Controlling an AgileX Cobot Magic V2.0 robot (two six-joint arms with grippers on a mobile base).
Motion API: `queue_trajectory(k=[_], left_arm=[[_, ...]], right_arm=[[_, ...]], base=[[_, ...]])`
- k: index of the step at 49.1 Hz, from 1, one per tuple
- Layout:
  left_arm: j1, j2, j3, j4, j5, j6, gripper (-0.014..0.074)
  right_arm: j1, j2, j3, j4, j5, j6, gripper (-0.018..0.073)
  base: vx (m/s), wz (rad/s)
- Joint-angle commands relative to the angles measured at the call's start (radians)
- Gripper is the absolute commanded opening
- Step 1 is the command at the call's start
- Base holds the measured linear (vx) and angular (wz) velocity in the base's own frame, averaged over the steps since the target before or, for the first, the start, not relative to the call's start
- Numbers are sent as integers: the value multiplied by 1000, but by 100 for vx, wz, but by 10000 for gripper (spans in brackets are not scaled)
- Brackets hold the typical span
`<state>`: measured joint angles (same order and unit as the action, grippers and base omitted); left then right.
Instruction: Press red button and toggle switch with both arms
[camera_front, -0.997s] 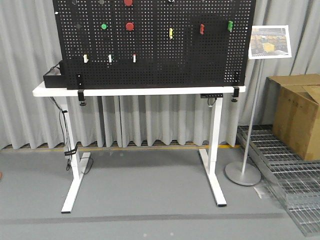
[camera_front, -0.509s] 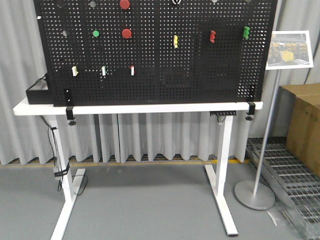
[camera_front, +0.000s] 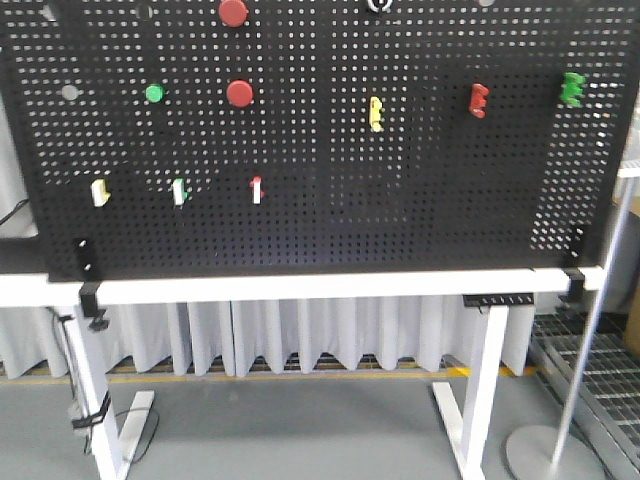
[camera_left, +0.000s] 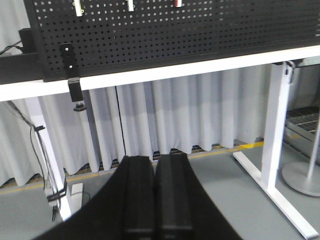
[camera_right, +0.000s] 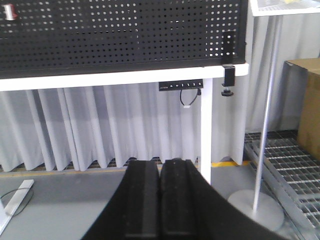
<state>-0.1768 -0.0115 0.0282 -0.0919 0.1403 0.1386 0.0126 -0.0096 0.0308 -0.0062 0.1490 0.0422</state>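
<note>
On the black pegboard two round red buttons show in the front view. The upper red button, at the top edge, looks slightly larger than the lower one. The toggle switch, a silver ring with a dark centre, is cut off by the top edge. My left gripper is shut and empty, low in front of the table and pointing under it. My right gripper is shut and empty at the same height. Neither gripper shows in the front view, and both are well below the buttons.
A green button, white rocker switches, and yellow, red and green clips hang on the board. The white table carries it. A sign stand, floor grating and cardboard box stand right.
The front view has moved closer to the pegboard. The board now fills the upper half of the frame and its top row sits at the upper edge. No gripper has touched anything.
</note>
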Motion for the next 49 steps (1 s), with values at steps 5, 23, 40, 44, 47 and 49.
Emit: queue_trajectory(k=[5,23,40,44,47,49], left_arm=[[2,-16,34,-1,-84,-7,2],[2,-16,34,-1,-84,-7,2],[2,-16,34,-1,-84,-7,2],[2,-16,34,-1,-84,-7,2],[2,-16,34,-1,-84,-7,2],[2,-16,34,-1,-84,-7,2]], right_arm=[[-7,-16,12,-11,-87,-5,-3],[-7,-16,12,-11,-87,-5,-3],[-7,-16,12,-11,-87,-5,-3],[-7,-16,12,-11,-87,-5,-3],[-7,-16,12,-11,-87,-5,-3],[-7,-16,12,-11,-87,-5,-3]], base=[[47,1],[46,6],[39,4],[28,-4],[22,-5],[18,-4]])
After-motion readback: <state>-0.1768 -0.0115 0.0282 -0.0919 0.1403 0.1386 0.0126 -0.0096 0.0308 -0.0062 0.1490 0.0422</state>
